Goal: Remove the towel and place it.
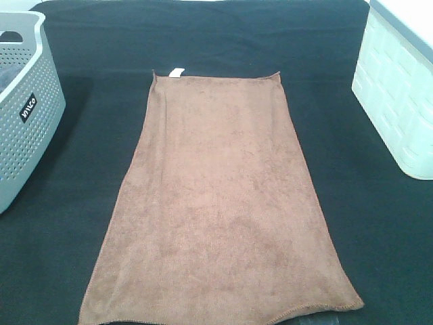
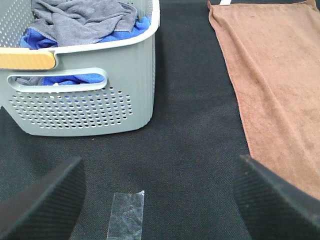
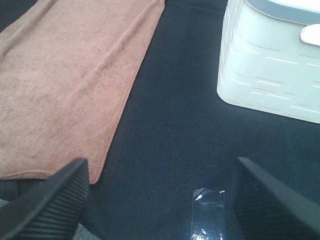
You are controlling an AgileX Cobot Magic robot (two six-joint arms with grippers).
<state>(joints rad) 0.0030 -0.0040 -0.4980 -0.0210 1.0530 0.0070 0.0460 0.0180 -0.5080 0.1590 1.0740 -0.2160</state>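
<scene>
The brown towel (image 1: 220,203) lies spread flat down the middle of the black table cloth (image 1: 88,40), with its small white tag (image 1: 176,72) at the far short edge. Neither arm shows in the exterior high view. In the left wrist view my left gripper (image 2: 159,200) stands open above bare black cloth, and the towel (image 2: 277,85) lies off to one side of it. In the right wrist view my right gripper (image 3: 160,200) is open too, over black cloth beside the towel's (image 3: 70,85) near corner. Nothing is between either pair of fingers.
A grey perforated basket (image 1: 27,115) stands at the left edge; in the left wrist view this basket (image 2: 85,107) holds grey and blue cloths. A white bin (image 1: 396,95) stands at the right, the same bin (image 3: 272,65) near my right gripper. Clear tape strips (image 2: 126,215) (image 3: 207,212) stick to the cloth.
</scene>
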